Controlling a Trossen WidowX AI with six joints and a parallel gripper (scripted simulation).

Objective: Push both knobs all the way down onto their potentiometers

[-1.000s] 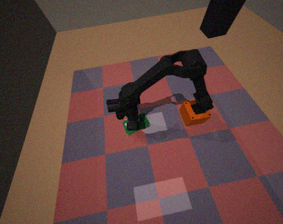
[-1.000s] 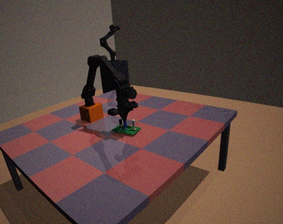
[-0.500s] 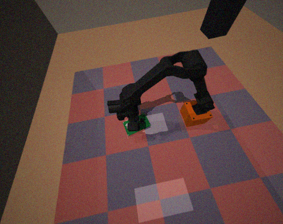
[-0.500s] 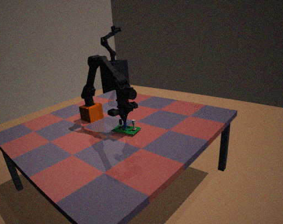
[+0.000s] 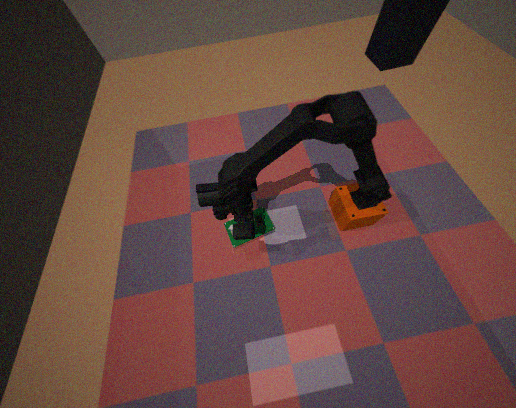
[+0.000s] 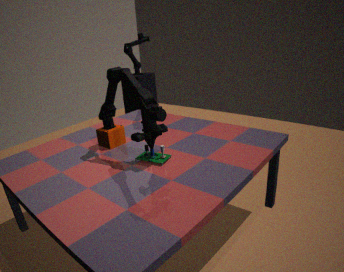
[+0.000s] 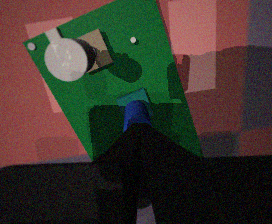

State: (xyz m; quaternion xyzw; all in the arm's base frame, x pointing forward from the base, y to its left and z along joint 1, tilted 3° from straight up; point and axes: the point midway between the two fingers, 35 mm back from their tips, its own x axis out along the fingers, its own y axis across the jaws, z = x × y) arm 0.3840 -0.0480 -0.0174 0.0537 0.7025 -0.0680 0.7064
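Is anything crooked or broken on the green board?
Nothing looks broken. The green board lies flat, and both knobs stand upright. The white knob rides high on its shaft, not pushed down yet. The closed hand is over the blue knob.

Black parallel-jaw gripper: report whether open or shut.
Shut. The black parallel-jaw gripper shows closed fingers forming one point, tip on the blue knob, gripping nothing.
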